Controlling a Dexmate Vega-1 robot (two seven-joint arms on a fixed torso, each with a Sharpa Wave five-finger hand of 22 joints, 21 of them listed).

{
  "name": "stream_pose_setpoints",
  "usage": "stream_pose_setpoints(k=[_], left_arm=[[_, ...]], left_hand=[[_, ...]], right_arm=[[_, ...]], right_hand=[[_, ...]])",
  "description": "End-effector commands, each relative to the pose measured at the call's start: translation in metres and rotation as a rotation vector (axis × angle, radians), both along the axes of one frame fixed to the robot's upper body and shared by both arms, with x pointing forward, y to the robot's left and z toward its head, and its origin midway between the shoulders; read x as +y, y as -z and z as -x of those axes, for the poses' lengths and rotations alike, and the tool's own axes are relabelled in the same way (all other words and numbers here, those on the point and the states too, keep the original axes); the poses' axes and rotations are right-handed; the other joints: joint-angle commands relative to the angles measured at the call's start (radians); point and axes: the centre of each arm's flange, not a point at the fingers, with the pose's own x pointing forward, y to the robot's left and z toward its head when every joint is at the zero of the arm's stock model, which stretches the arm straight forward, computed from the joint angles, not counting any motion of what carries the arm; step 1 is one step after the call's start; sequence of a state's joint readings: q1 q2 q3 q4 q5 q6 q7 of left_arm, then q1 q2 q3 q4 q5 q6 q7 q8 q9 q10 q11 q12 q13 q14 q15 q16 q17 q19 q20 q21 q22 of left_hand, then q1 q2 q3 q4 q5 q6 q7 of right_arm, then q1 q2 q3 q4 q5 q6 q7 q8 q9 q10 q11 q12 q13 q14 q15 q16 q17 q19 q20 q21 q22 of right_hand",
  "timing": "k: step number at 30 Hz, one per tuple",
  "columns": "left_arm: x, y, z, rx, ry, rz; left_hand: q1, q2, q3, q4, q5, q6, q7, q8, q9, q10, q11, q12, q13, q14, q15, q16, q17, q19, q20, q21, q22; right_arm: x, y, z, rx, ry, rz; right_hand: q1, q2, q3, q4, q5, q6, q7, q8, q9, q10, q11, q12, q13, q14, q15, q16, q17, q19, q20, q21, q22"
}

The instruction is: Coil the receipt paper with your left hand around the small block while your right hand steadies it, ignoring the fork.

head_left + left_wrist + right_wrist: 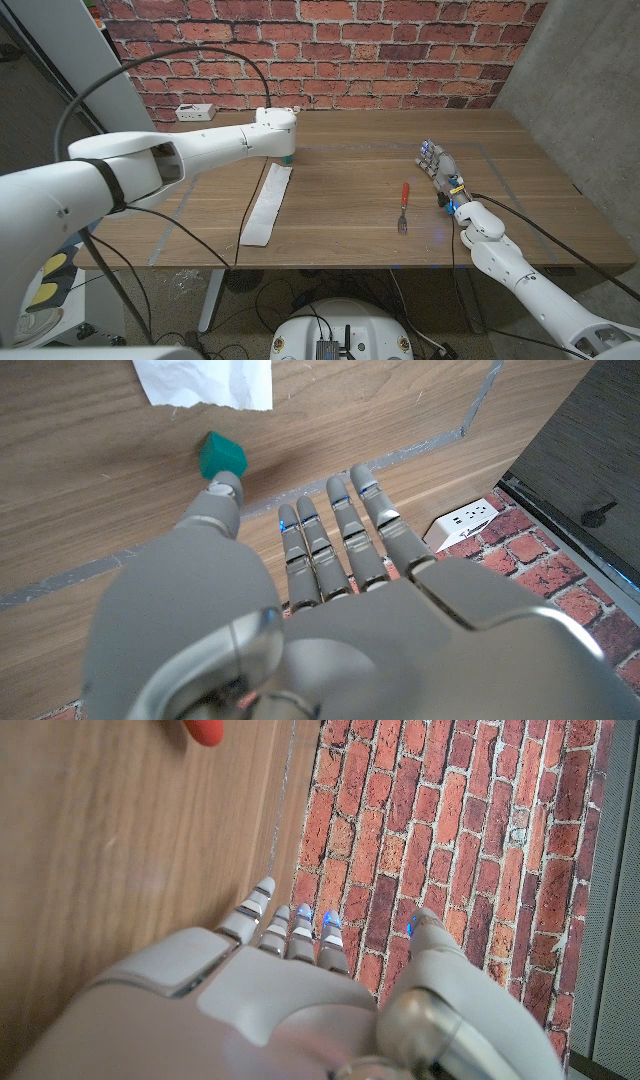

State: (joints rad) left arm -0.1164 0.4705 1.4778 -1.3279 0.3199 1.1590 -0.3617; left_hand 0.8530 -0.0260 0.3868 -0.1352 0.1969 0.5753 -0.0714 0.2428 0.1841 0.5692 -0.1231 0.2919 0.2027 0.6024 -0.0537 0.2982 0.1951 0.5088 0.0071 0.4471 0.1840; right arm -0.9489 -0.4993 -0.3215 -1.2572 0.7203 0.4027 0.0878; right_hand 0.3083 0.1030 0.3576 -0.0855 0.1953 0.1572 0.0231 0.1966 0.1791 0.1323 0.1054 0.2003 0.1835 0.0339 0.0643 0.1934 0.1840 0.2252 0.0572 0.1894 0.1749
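I note a matt wood-grain table (pixel 340 190), a thin white paper strip (pixel 268 203) with a crinkled end, a matt teal block (pixel 221 455), and smooth grey plastic on my left hand (pixel 300 610).

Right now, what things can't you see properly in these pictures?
- Small teal block: in the head view the left hand covers most of it.
- Receipt paper: the left wrist view's edge cuts it off.
- Fork: the right wrist view's edge leaves just its red tip; its prongs are too small in the head view.
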Motion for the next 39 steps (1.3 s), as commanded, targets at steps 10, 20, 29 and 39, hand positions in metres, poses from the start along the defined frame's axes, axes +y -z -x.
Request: stream_pose_setpoints(k=[10,20,29,39], left_arm=[[-0.018,0.017,-0.017,0.063,-0.060,-0.104],[-0.027,0.025,-0.021,0.021,-0.051,-0.115],[-0.034,0.034,-0.031,0.028,-0.059,-0.109],[-0.038,0.044,-0.040,0.036,-0.098,-0.139]], left_hand=[[-0.013,-0.002,-0.011,0.010,0.010,0.020,-0.002,-0.006,0.003,0.018,-0.002,-0.001,0.006,0.023,-0.127,-0.002,0.004,0.009,-0.006,0.000,0.004],[-0.034,0.006,-0.021,0.026,0.013,0.049,0.007,-0.005,0.003,0.056,-0.006,0.005,0.008,0.059,-0.132,0.003,0.004,0.032,-0.009,0.005,0.004],[-0.058,0.005,-0.032,0.038,0.011,0.069,0.012,-0.005,0.003,0.078,-0.008,0.006,0.008,0.079,-0.131,0.004,0.004,0.046,-0.011,0.008,0.004],[-0.084,0.004,-0.044,0.050,0.009,0.114,0.015,0.001,0.002,0.115,-0.012,0.011,0.008,0.121,-0.135,0.009,0.002,0.069,-0.013,0.013,0.003]], right_arm=[[-0.009,0.014,0.001,0.009,0.005,-0.023],[-0.013,0.015,-0.001,0.016,0.009,-0.021],[-0.018,0.017,-0.001,0.023,0.018,-0.017],[-0.020,0.018,0.000,0.030,0.026,-0.011]], right_hand=[[-0.003,0.009,-0.005,-0.003,-0.001,0.009,-0.002,-0.001,0.003,0.009,-0.003,0.004,0.006,0.009,0.006,0.006,0.002,0.004,0.002,0.010,0.001],[-0.003,0.009,-0.007,-0.005,-0.001,0.011,-0.004,-0.002,0.003,0.010,-0.004,0.003,0.006,0.011,0.008,0.006,0.002,0.004,0.003,0.010,0.001],[-0.005,0.009,-0.007,-0.006,-0.001,0.012,-0.006,-0.002,0.003,0.013,-0.002,0.004,0.006,0.013,0.009,0.006,0.002,0.005,0.004,0.010,0.001],[-0.007,0.009,-0.008,-0.006,-0.001,0.015,-0.008,-0.002,0.003,0.017,-0.003,0.004,0.006,0.021,0.011,0.008,0.002,0.008,0.006,0.011,0.001]])
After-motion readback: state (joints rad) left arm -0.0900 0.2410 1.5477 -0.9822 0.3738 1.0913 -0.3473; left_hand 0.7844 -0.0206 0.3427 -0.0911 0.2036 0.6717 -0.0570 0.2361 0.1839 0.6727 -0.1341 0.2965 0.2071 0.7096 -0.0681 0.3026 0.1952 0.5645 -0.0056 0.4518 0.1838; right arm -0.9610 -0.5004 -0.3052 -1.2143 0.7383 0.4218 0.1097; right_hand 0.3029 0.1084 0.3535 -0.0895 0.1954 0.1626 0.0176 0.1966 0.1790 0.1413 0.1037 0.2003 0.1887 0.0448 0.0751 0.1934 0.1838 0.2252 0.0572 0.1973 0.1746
